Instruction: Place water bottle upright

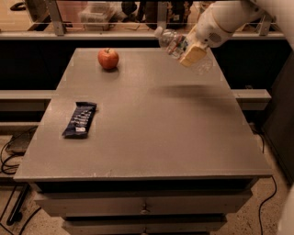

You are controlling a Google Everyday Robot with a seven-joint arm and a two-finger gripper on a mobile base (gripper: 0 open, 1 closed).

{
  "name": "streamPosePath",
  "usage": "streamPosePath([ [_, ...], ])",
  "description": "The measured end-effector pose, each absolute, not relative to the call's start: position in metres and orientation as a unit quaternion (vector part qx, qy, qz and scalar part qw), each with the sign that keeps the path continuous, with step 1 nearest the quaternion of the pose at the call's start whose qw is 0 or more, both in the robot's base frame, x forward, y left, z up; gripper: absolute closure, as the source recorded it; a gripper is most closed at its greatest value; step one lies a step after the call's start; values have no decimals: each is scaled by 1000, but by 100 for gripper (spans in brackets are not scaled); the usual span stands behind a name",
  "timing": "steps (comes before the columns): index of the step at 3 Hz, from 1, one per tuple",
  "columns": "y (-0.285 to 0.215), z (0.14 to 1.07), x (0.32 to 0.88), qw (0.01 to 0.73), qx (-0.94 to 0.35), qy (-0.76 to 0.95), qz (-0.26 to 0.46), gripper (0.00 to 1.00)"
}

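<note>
The water bottle [172, 41] is a small clear ribbed bottle with a white cap and a dark label. It hangs in the air above the far right part of the grey table [151, 124], tilted, with its cap pointing up and left. My gripper [190, 51] is shut on the bottle's middle, coming in from the upper right on the white arm [220, 20]. The bottle's base end shows past the gripper to the lower right. Its shadow lies on the table below.
A red apple [108, 58] sits at the far left of the table. A dark blue snack bar [80, 120] lies near the left edge. A rail and shelf with a clear box [95, 13] run behind the table.
</note>
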State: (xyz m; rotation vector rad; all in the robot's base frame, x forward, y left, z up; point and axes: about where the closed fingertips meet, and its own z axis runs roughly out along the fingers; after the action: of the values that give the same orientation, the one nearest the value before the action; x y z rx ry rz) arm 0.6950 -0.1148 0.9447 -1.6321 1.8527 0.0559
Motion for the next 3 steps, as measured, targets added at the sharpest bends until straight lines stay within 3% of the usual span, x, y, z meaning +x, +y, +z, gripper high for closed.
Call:
streamPosePath([
  [3, -150, 942, 676, 483, -518, 695, 123, 100],
])
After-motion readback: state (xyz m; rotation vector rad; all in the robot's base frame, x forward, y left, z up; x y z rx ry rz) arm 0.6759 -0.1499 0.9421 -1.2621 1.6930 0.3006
